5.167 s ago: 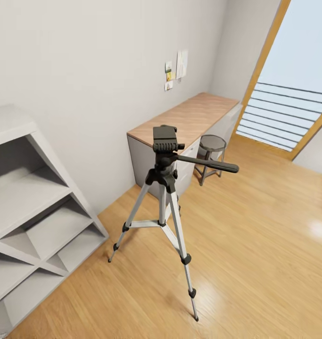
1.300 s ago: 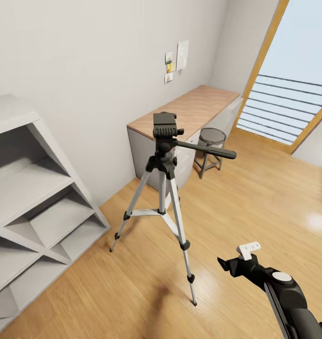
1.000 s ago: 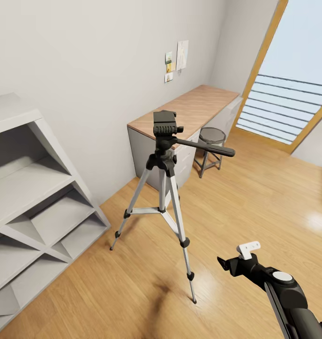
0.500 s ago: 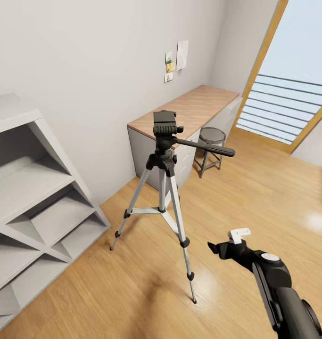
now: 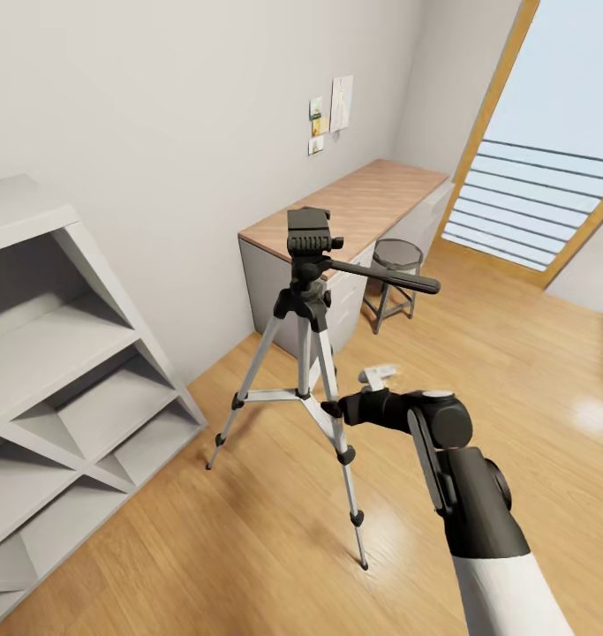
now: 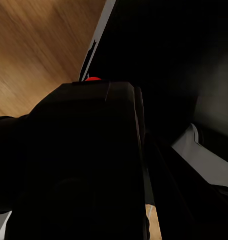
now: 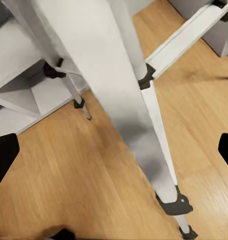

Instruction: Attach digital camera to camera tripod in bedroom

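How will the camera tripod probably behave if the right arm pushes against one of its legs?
The camera tripod looks tall and top-heavy, with a black head above thin silver legs, so it may tip. Its small feet on the smooth wood floor could slide. The right gripper is already close to a leg.

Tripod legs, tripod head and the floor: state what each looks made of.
The camera tripod legs look like brushed metal, probably aluminium: pale silver with a soft sheen and telescoping sections. Its head and leg joints look like matte black plastic, ribbed on the side. The floor looks like light wood planks with a glossy finish: visible grain and bright reflections.
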